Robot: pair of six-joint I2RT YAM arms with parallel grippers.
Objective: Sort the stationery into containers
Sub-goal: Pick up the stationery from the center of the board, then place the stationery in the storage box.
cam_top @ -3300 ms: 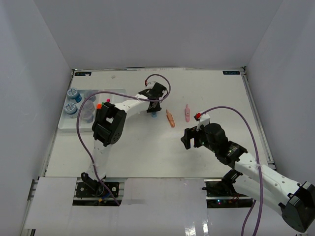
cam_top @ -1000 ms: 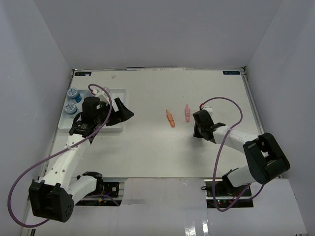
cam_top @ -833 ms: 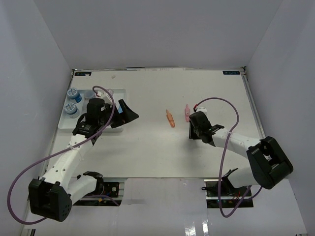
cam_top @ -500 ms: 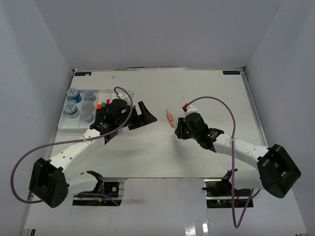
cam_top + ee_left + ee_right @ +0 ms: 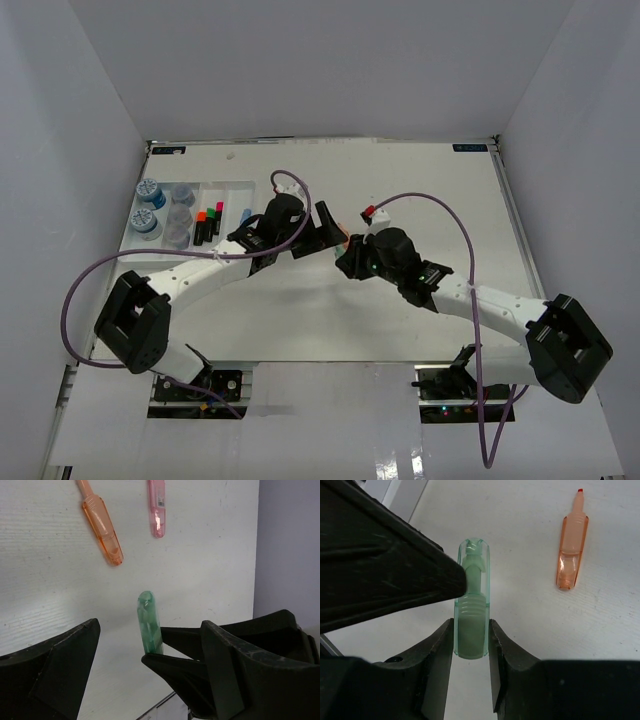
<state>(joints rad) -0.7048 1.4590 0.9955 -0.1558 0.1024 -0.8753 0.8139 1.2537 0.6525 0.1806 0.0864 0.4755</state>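
Top external view: shallow white plastic tray (image 5: 232,192), four long slots, sits far left.
Left gripper (image 5: 150,624) is spread wide; matte black right gripper (image 5: 471,630) pinches a ribbed see-through green marker (image 5: 471,580), well apart from the tray, near a glossy orange marker (image 5: 571,550) and pink marker (image 5: 156,510).

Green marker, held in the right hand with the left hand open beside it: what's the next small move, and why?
Probably close the left hand on the free end of the green marker. The right hand pinches its lower half, the upper half stands between the left hand's open fingers, and the tray lies on the left arm's side, so a handover looks set up.
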